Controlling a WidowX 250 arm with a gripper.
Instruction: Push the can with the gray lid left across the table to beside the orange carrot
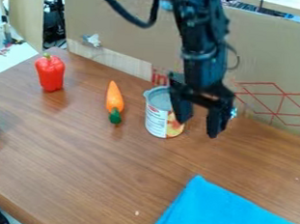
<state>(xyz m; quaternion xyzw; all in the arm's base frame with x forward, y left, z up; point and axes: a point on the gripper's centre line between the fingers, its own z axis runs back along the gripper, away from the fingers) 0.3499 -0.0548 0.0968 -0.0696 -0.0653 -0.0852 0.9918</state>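
Black, your hand has its fingers apart, gripping nothing yet, near the upright can on the counter's far side; carrot and red pepper sit left, blue cloth near right.

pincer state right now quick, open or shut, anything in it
Pincer: open, nothing between its fingers; whether it touches the can can't be told.

A robotics lab or similar workroom, by the look of it.
A black robot arm hangs in from twelve o'clock over a wood-grain table; a makeshift cardboard screen runs from eleven round to three, with dark equipment and cables beyond it at eleven.
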